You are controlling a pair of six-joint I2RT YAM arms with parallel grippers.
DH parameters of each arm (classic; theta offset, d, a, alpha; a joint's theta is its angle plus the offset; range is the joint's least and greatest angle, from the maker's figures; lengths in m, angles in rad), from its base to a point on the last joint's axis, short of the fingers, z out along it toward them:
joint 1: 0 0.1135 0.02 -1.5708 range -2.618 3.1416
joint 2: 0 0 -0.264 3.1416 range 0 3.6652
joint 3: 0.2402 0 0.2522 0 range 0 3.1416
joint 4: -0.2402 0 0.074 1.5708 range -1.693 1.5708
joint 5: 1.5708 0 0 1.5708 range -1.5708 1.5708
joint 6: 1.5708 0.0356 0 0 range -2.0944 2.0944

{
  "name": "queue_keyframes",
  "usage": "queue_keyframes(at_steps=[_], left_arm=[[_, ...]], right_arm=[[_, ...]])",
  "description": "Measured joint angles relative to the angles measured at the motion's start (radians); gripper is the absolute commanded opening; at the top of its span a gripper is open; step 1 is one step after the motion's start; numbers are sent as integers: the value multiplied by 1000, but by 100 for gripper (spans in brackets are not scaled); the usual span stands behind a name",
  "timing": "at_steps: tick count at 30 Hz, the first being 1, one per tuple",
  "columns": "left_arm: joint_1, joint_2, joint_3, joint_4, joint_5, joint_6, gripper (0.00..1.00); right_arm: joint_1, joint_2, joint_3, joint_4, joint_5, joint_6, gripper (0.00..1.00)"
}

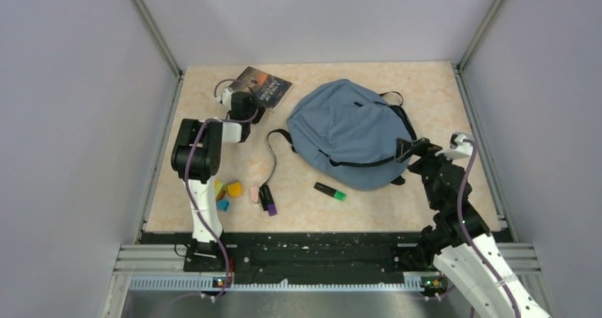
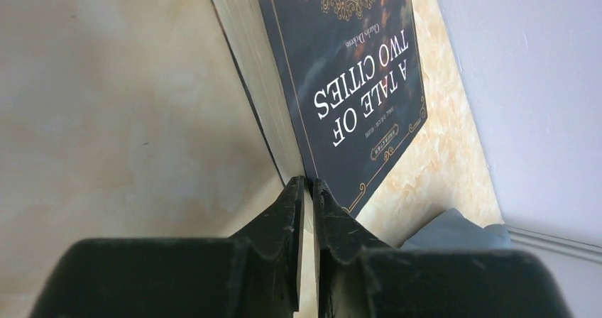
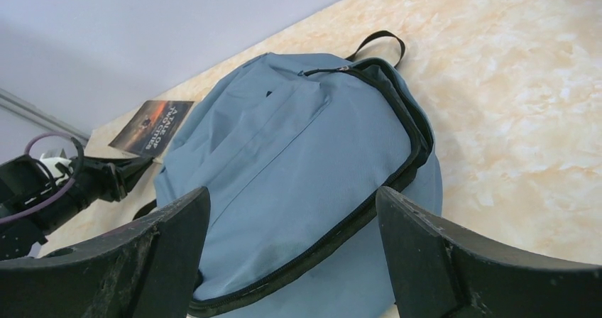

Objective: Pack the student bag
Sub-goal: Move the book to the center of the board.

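Observation:
The slate-blue student bag [image 1: 348, 130] lies flat in the middle of the table, and its black zipper runs along its near right edge. It fills the right wrist view [image 3: 298, 140]. A dark book, "A Tale of Two Cities" [image 1: 261, 85], lies at the far left. My left gripper [image 1: 243, 106] is shut on the book's near corner [image 2: 348, 69], with its fingertips [image 2: 294, 190] pinching the page edge. My right gripper [image 1: 415, 151] is open and empty, and its jaws stand wide over the bag's zipper edge [image 3: 294, 211].
A green highlighter [image 1: 331, 191] lies just in front of the bag. A purple marker [image 1: 269, 199], a pink eraser [image 1: 254, 194] and small coloured blocks [image 1: 228, 190] lie at the near left. A black strap [image 1: 273, 155] trails from the bag. Walls close in on three sides.

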Motion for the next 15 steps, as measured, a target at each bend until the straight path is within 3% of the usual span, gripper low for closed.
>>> queue_keyframes(at_steps=[8, 15], left_arm=[[56, -94, -158, 67, 45, 54, 13], [127, -193, -243, 7, 125, 152, 15]], right_arm=[[0, 78, 0, 65, -52, -41, 81], [2, 439, 135, 148, -272, -105, 80]])
